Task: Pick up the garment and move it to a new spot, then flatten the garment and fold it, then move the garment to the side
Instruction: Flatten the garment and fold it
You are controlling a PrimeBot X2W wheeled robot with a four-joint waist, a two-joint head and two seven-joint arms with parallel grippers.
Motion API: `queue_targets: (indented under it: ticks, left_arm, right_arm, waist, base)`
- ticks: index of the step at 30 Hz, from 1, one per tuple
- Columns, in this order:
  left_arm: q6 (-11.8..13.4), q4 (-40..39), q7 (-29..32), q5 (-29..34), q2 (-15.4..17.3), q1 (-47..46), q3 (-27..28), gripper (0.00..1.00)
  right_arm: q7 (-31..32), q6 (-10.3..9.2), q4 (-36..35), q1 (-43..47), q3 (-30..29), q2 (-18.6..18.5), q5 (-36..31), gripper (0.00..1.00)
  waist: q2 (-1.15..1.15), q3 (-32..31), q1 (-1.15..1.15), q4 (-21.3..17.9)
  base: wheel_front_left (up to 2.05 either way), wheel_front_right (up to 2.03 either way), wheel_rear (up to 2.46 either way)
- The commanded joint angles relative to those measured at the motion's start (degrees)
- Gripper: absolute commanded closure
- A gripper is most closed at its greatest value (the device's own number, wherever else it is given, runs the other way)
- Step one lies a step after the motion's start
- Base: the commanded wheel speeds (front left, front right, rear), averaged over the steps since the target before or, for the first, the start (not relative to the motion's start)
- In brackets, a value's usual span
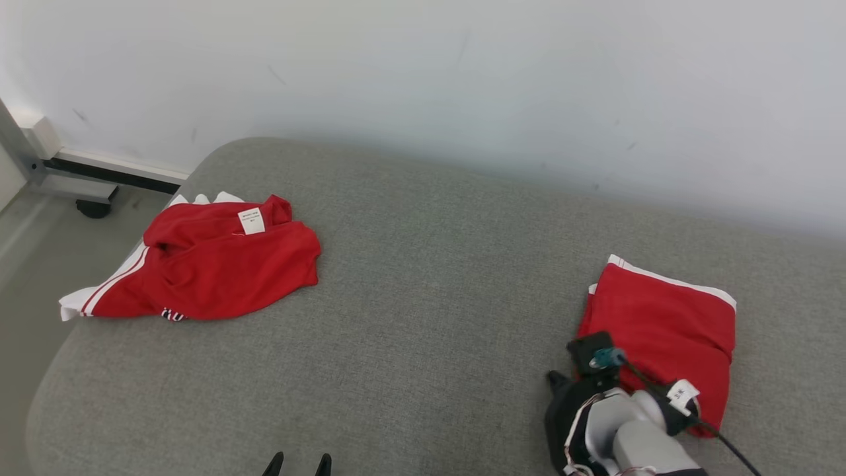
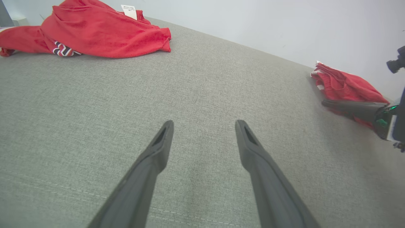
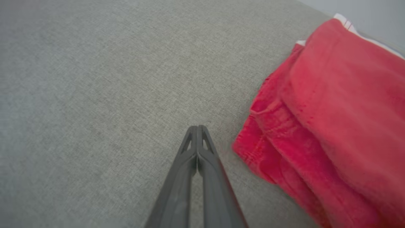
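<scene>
Red throughout: found folded garment [image 1: 667, 330] flat at right side of grey cushion [image 1: 423, 317]. Found right claw [image 3: 197, 127] closed tight, empty, just beside that garment's edge. Found left claw [image 2: 204, 123] spread wide, empty, above bare cushion. Found crumpled garment [image 1: 211, 271] at far left, white label [image 1: 251, 221] up, well apart from both claws.

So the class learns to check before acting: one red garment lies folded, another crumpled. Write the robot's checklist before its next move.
1. The left claw is open: ok.
2. The right claw is shut on nothing, beside the folded garment: ok.
3. The folded garment lies neat on the cushion: ok.
4. The crumpled garment is flattened: not ok, bunched.
5. The crumpled garment is wholly on the cushion: cannot tell; it reaches the left edge.
</scene>
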Motion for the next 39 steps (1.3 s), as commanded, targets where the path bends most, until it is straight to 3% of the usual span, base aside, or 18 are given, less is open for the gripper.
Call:
queue_targets:
  ticks: [1,5,6,7,12,20,26,30,39]
  left_arm:
    - [0.2,-0.5,-0.4,-0.6,0.0,0.5,0.1,0.0]
    - [0.5,-0.6,-0.4,-0.6,-0.1,0.7,0.0,0.0]
    - [0.5,-0.7,-0.5,-0.7,-0.1,0.9,0.1,0.0]
    - [0.9,-0.7,-0.8,-0.5,-0.2,1.1,0.5,0.0]
    - [1.4,-0.7,-1.5,0.2,-0.8,1.3,1.9,0.0]
    - [1.4,-2.1,-2.1,4.7,-2.7,1.7,8.4,0.0]
    - [-2.2,-4.8,-2.1,9.4,-5.8,4.5,16.1,0.0]
    - [-4.6,-3.9,-2.1,12.5,-7.6,6.0,20.9,0.0]
    - [-8.1,0.7,-2.1,19.4,-9.1,9.3,28.0,0.0]
  right_arm:
    - [-0.5,-0.1,0.3,0.9,2.7,0.2,1.6,1.0]
    - [-2.0,-0.1,-2.0,1.1,7.3,0.3,6.2,0.97]
    - [-2.9,-0.11,-3.3,1.3,8.0,0.4,7.3,0.57]
    - [-4.6,-0.1,-5.9,2.3,7.8,-0.2,9.1,0.0]
    - [-8.1,-0.1,-12.7,6.0,4.5,-1.0,11.8,0.0]
    - [-11.7,-0.1,-30.2,18.3,-7.2,-0.5,12.5,0.0]
    - [-12.0,-0.1,-40.5,26.2,-12.8,0.2,12.5,0.0]
    - [-12.0,-0.1,-42.8,29.5,-13.7,0.4,12.1,0.0]
    - [-12.5,-0.1,-40.8,32.6,-13.0,0.1,10.3,0.0]
  waist:
    - [0.0,-0.4,0.0,-0.8]
    - [0.0,-1.2,0.0,-2.1]
    - [0.0,-1.5,0.0,-2.5]
    - [0.0,-2.0,0.0,-3.4]
    - [0.0,-3.4,0.0,-5.6]
    - [0.0,-5.4,0.0,-11.0]
    - [0.0,-6.1,0.0,-14.8]
    - [0.0,-6.7,0.0,-16.8]
    - [0.0,-7.2,0.0,-20.3]
  base:
    - [0.0,0.0,0.0]
    - [0.0,0.0,0.0]
    - [0.0,0.0,0.0]
    - [0.0,0.0,0.0]
    - [0.0,0.0,0.0]
    - [0.0,0.0,0.0]
    - [0.0,0.0,0.0]
    - [0.0,0.0,0.0]
    - [0.0,0.0,0.0]
